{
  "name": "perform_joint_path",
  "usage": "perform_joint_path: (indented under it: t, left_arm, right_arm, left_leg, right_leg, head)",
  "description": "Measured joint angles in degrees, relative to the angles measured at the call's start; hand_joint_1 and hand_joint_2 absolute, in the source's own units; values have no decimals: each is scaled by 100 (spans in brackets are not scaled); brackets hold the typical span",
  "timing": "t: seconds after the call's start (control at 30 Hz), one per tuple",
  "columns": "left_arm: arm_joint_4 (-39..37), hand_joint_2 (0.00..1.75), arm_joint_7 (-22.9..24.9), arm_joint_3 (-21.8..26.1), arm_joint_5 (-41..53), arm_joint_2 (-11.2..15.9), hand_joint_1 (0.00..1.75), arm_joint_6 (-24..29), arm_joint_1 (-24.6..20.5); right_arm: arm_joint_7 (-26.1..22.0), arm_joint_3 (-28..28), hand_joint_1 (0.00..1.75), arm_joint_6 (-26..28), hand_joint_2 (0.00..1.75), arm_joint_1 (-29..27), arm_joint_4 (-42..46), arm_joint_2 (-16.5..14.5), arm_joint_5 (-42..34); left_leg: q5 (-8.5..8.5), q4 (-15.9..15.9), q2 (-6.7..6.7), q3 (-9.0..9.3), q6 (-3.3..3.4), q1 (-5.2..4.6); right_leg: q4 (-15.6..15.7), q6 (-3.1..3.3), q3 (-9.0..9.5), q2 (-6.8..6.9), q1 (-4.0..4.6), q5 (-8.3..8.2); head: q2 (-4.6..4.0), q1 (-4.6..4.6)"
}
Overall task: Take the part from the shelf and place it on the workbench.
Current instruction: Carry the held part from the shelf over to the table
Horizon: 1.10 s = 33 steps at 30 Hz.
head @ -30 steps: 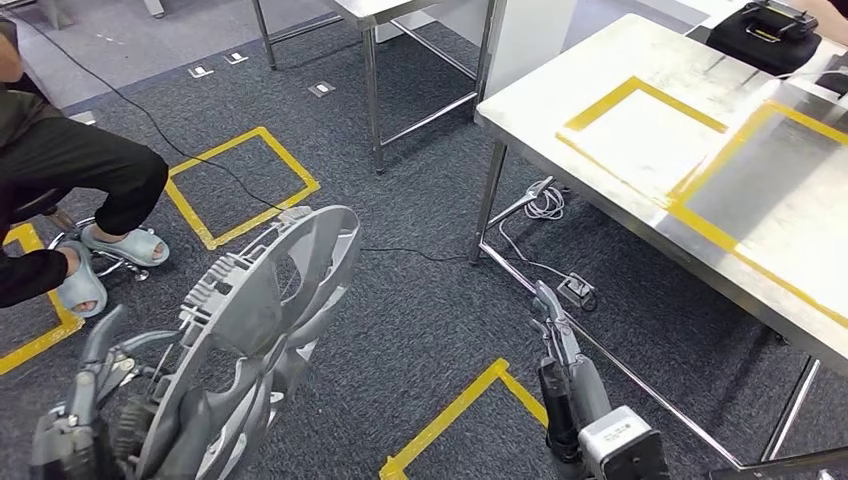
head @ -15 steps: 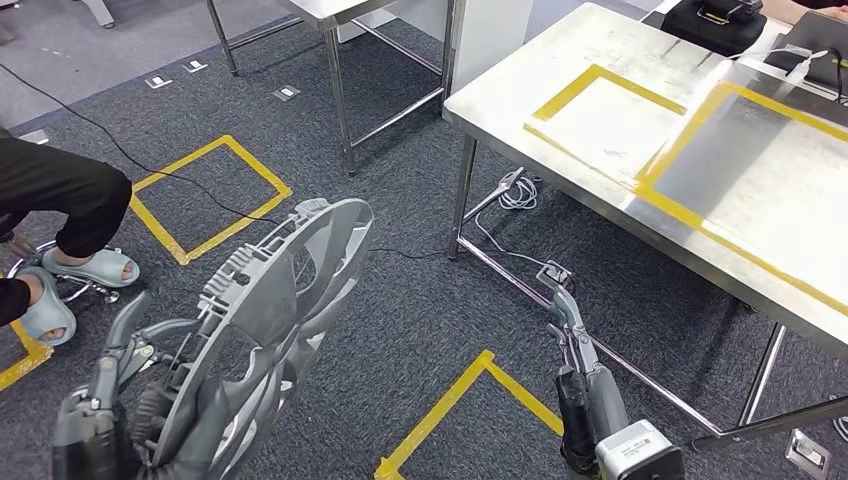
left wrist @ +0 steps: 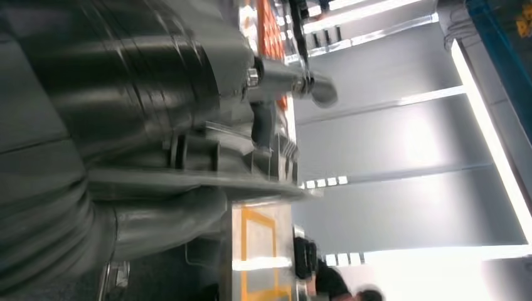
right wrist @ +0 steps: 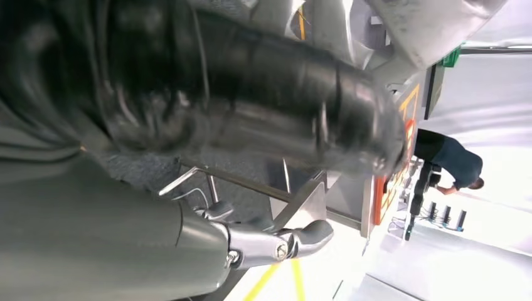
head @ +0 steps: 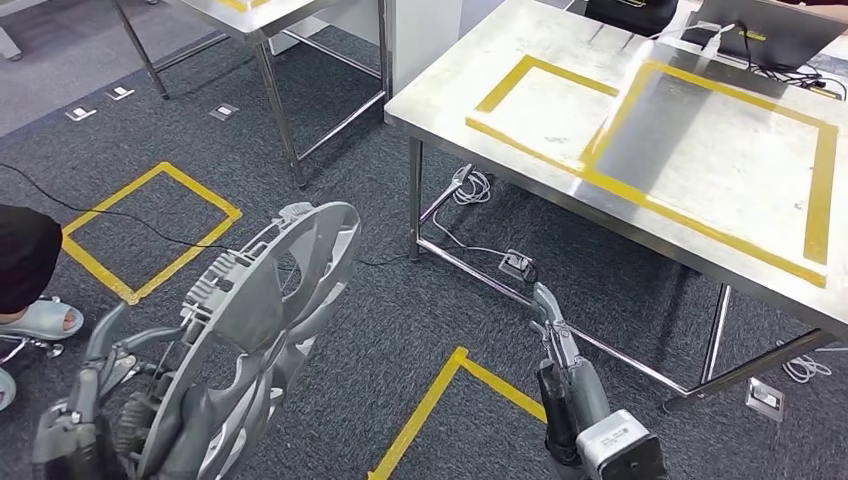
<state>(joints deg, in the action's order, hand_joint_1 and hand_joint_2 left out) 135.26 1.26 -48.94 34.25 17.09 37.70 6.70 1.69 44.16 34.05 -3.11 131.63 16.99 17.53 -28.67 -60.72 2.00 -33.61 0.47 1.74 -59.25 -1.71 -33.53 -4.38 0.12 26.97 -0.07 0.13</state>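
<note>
The part (head: pixel 265 320) is a large round grey plastic cover with ribs and cut-outs. It stands tilted on edge at the lower left of the head view, and my left hand (head: pixel 95 405) grips its lower rim. In the left wrist view the part's rim (left wrist: pixel 251 160) lies against the hand, blurred. My right hand (head: pixel 555 345) hangs low at the centre right with its fingers stretched out and nothing in them; its thumb (right wrist: pixel 276 241) and dark fingers (right wrist: pixel 263 119) are bare. The steel workbench (head: pixel 450 90), marked with yellow tape rectangles, stands ahead on the right.
A second steel table (head: pixel 255 15) stands at the far left. Yellow tape squares (head: pixel 150 225) mark the dark carpet. Cables and a power strip (head: pixel 515 265) lie under the workbench. A person's sandalled foot (head: pixel 35 320) is at the left edge. A laptop (head: pixel 775 30) sits on a desk behind the workbench.
The whole view has swung: the workbench has slid left and nearer in the picture, and the seated person has mostly left the frame. Both hands keep their pose, the left still holding the part.
</note>
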Motion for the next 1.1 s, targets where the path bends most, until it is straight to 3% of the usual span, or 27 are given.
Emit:
perform_joint_path:
  t: [0.07, 0.13, 0.2, 0.23, 0.27, 0.3, 0.33, 0.4, 0.43, 0.47, 0.53, 0.63, 0.7, 0.77, 0.8, 0.83, 0.87, 0.93, 0.97, 1.03, 1.1]
  left_arm:
    - [-1, 175, -28, 0, -39, 0, 171, 0, 0]
    - [1, 175, -65, 1, -77, -3, 173, -1, -4]
    - [1, 175, -92, 2, -106, -7, 175, -1, -6]
    - [1, 175, -93, 1, -112, -8, 175, -2, -7]
    - [0, 175, -87, 0, -116, -8, 175, -2, -9]
    - [-1, 175, -77, 0, -116, -8, 175, -2, -13]
    - [-1, 175, -71, 0, -117, -8, 175, -2, -18]
    - [-1, 175, -73, 0, -118, -8, 175, -1, -29]
    - [0, 175, -81, 0, -120, -8, 175, -1, -32]
    - [1, 175, -96, 0, -125, -8, 173, -1, -33]
    - [1, 175, -126, -1, -162, -8, 168, -2, -34]
    - [1, 175, -187, -5, -268, -7, 162, -2, -34]
    - [2, 175, -246, -9, -334, -6, 161, -1, -45]
    - [-1, 175, -261, -13, -373, -7, 155, 0, -48]
    - [-2, 175, -261, -16, -390, -7, 153, 0, -46]
    - [-4, 175, -261, -18, -408, -7, 151, 0, -43]
    - [-6, 175, -267, -19, -424, -7, 149, 0, -43]
    - [-11, 175, -276, -20, -450, -5, 151, 0, -44]
    - [-17, 175, -274, -20, -458, -3, 153, 0, -46]
    - [-27, 175, -271, -21, -469, 2, 157, 0, -44]
    - [-31, 175, -271, -23, -472, 6, 158, 0, -37]
  right_arm:
    - [-19, 1, 0, 9, 0, -9, 1, 3, -2]
    - [-42, 1, 0, 19, 0, -3, 3, 8, -4]
    - [-53, 1, 0, 20, 0, 4, 4, 7, -5]
    - [-45, 1, 0, 16, 0, 5, 4, 7, -5]
    - [-34, 1, 0, 13, 0, 5, 4, 6, -4]
    - [-21, 1, 0, 8, 0, 5, 4, 6, -2]
    - [-11, 1, 0, 6, 0, 5, 4, 6, 0]
    - [-5, 1, 0, 5, 0, 6, 4, 6, 1]
    - [-8, 1, 0, 5, 0, 9, 4, 5, -1]
    - [-16, 1, 0, 6, 0, 12, 6, 5, -2]
    - [-31, 1, 0, 7, 0, 11, 10, 5, -10]
    - [-53, 1, 0, 6, 0, 7, 25, 3, -25]
    - [-68, 1, 0, 0, 0, 17, 33, 1, -34]
    - [-62, 1, 0, -7, 0, 24, 33, -2, -44]
    - [-56, 1, 0, -9, 0, 23, 31, -4, -49]
    - [-55, 1, 0, -8, 0, 22, 27, -5, -54]
    - [-55, 1, 0, -6, 0, 21, 24, -5, -59]
    - [-59, 1, 0, 0, 0, 16, 18, -5, -73]
    - [-64, 1, 0, 3, 0, 10, 17, -5, -85]
    - [-78, 1, 0, 6, 0, 2, 15, -4, -109]
    - [-98, 1, 0, 0, 0, 1, 15, -3, -139]
  left_leg:
    - [15, 21, -59, 19, 48, 0]
    - [17, 55, -117, 59, 94, 10]
    - [10, 68, -187, 73, 126, -11]
    - [5, 69, -227, 72, 137, -23]
    - [-1, 69, -267, 73, 144, -36]
    - [-11, 69, -302, 81, 152, -50]
    - [-24, 69, -333, 97, 158, -66]
    - [-51, 79, -386, 145, 160, -86]
    - [-60, 92, -410, 167, 152, -98]
    - [-61, 110, -435, 177, 136, -100]
    - [-53, 154, -490, 187, 87, -99]
    - [-100, 141, -498, 182, 8, -86]
    - [-322, -276, -350, -31, -22, -83]
    - [-595, -1012, -245, -429, -37, -84]
    - [-643, -1288, -233, -606, -40, -86]
    - [-589, -1386, -229, -703, -37, -88]
    - [-442, -1279, -223, -694, -28, -90]
    - [-21, -569, -167, -399, 8, -91]
    - [99, -237, -101, -242, 29, -92]
    - [155, 119, 5, -61, 57, -107]
    - [158, 156, 2, -25, 80, -126]
  right_leg:
    - [-37, -47, -51, 25, -14, 26]
    - [-337, -94, -190, 209, -16, 180]
    - [-1066, -127, -531, 366, -28, 470]
    - [-1419, -131, -721, 383, -33, 581]
    - [-1681, -129, -877, 390, -36, 634]
    - [-1688, -114, -913, 391, -35, 564]
    - [-1466, -88, -835, 397, -30, 397]
    - [-662, -9, -476, 461, 2, 3]
    - [-321, 31, -312, 531, 36, -100]
    - [-100, 67, -188, 586, 72, -133]
    - [27, 116, -107, 621, 126, -98]
    - [162, 183, -18, 514, 101, -147]
    - [260, 228, 61, 451, 68, -187]
    - [265, 257, 78, 385, 85, -185]
    - [260, 265, 80, 345, 94, -179]
    - [250, 270, 83, 301, 103, -170]
    - [235, 271, 86, 256, 107, -158]
    - [178, 257, 93, 164, 107, -116]
    - [154, 245, 88, 129, 97, -98]
    - [110, 198, 50, 72, 79, -69]
    - [101, 133, 2, 33, 68, -69]
  head:
    - [0, 22]
    - [0, 85]
    - [0, 169]
    - [0, 193]
    - [0, 217]
    - [0, 239]
    - [0, 256]
    - [0, 276]
    - [0, 274]
    - [0, 279]
    - [0, 284]
    - [0, 274]
    - [0, 216]
    - [0, 136]
    - [0, 103]
    - [0, 82]
    - [0, 68]
    - [0, 32]
    - [0, 18]
    - [0, -11]
    - [0, -27]
